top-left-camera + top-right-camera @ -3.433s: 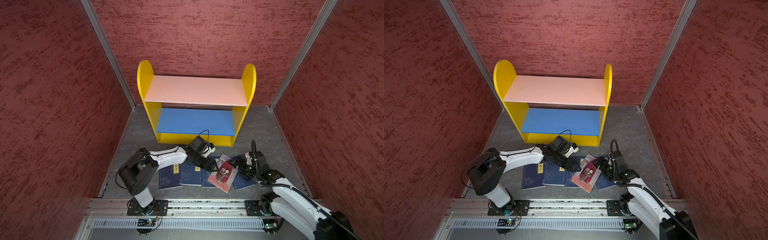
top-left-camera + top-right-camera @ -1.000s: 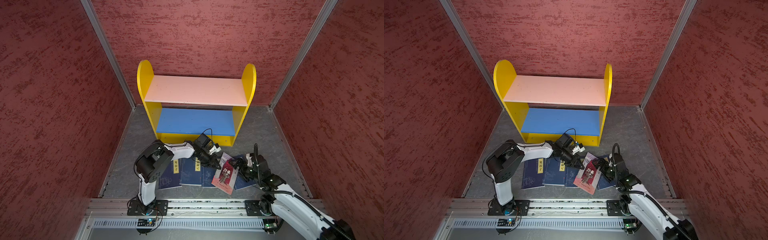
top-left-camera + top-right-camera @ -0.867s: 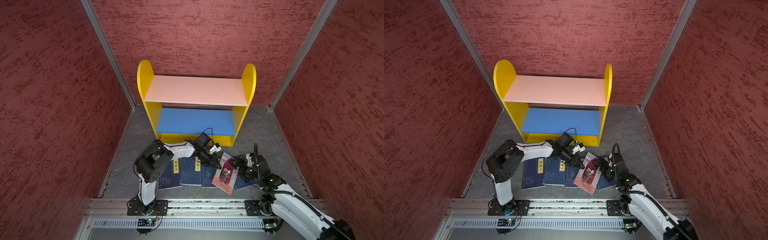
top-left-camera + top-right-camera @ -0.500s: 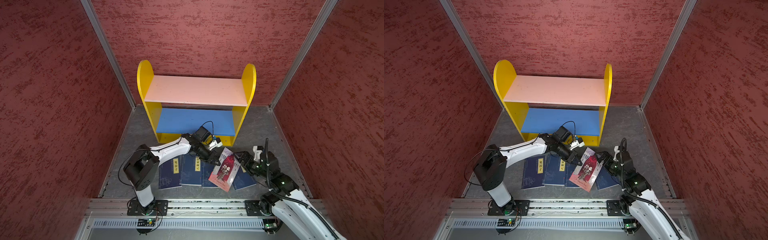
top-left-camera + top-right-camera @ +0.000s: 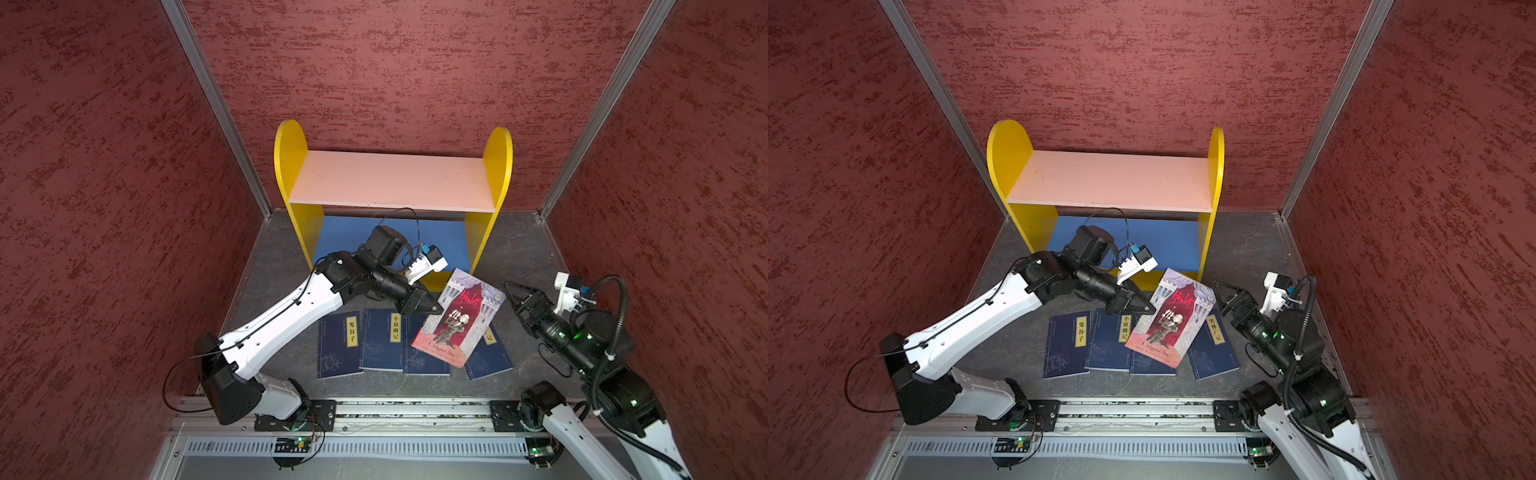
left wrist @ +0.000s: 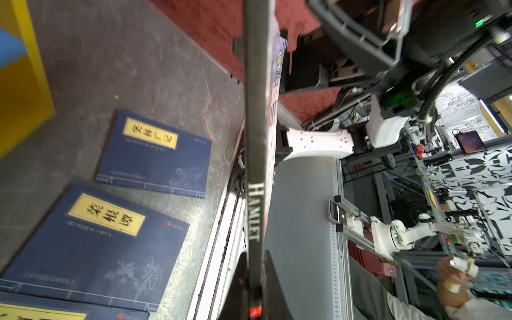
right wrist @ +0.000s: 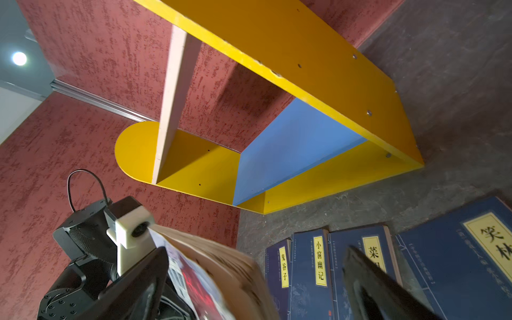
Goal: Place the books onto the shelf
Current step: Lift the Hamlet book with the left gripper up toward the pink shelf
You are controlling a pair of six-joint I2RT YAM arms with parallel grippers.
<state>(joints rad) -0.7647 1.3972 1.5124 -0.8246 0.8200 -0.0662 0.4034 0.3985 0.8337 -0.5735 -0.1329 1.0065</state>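
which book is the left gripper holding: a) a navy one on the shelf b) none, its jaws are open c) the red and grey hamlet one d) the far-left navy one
c: the left gripper is shut on the spine edge of the Hamlet book, as the left wrist view also shows.

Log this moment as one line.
left gripper: shut on Hamlet, raised | right gripper: open, beside it | navy books: four on floor | shelf: bare

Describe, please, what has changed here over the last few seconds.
The left gripper, shut on the Hamlet book at its spine, has raised it off the navy books and tilted it up. The right gripper has drawn back rightward, jaws open. The four navy books and the shelf have not moved.
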